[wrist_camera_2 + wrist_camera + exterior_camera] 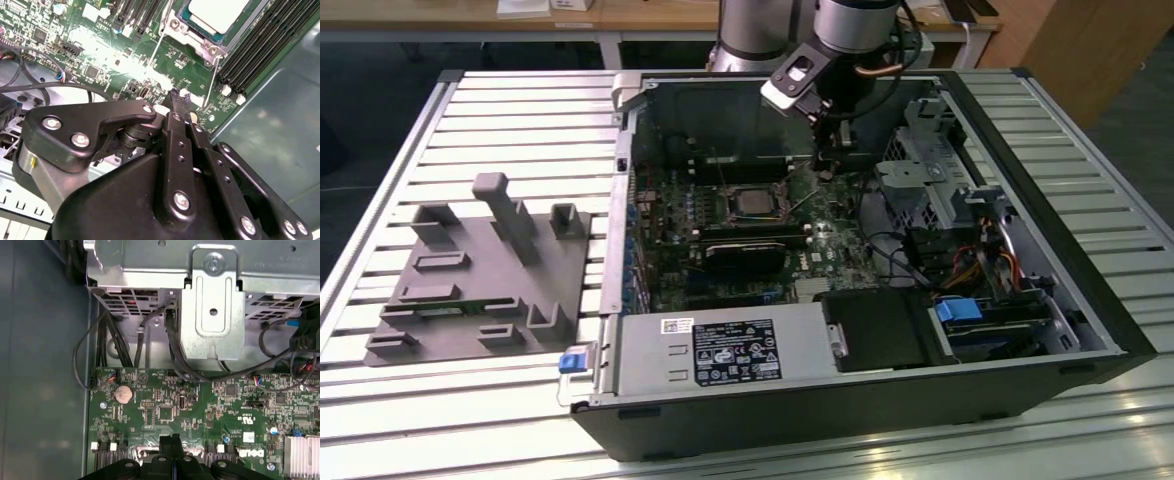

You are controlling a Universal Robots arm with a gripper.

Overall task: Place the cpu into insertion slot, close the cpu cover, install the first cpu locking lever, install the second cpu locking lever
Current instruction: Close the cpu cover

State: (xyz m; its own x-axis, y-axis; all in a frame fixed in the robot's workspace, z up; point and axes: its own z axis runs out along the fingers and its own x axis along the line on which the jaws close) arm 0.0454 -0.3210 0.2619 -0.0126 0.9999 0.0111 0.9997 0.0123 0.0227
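cpu point(217, 12) sat in slot point(726, 200), pale face up | gripper point(176, 97) closed, holding nothing, over board point(165, 405) near slot | I judged cpu light, stiff, fragile underneath; best taken by its edges, never the face

Slatted metal table point(480, 110), wooden desk point(654, 15) behind

A grey fixture point(480, 275) is lying at the exterior view's left on a slatted table point(507, 110). An open case point(854, 415) is occupying the centre, its power supply point(720, 352) sitting lower middle. A coin cell point(124, 394) is showing in the first wrist view.
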